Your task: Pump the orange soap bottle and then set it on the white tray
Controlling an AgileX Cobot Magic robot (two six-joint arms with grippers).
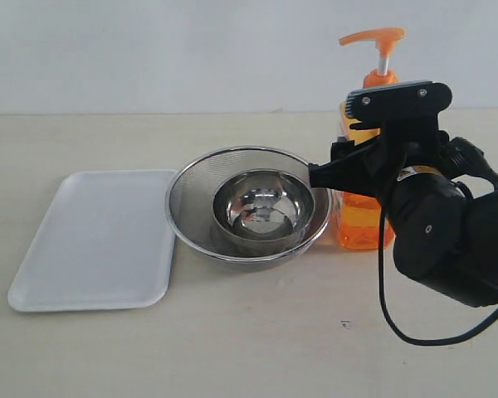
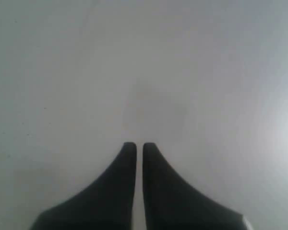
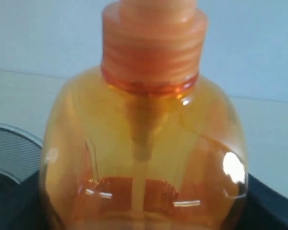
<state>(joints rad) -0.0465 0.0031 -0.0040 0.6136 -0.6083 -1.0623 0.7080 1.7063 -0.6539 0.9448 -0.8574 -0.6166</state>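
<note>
The orange soap bottle (image 1: 362, 222) stands upright on the table, just right of the strainer, with its pump head (image 1: 373, 36) raised. My right gripper (image 1: 349, 143) holds the bottle's body from the right, shut on it. In the right wrist view the bottle (image 3: 144, 143) fills the picture, and dark fingers (image 3: 273, 203) show at both lower corners against its sides. The white tray (image 1: 100, 240) lies flat at the left with nothing on it. My left gripper (image 2: 139, 146) is shut, empty, over a plain pale surface, and does not appear in the exterior view.
A round metal mesh strainer (image 1: 191, 203) with a steel bowl (image 1: 261, 207) inside it sits between the tray and the bottle. The right arm's black cable (image 1: 386, 307) loops down over the table at the front right. A pale wall runs behind the table.
</note>
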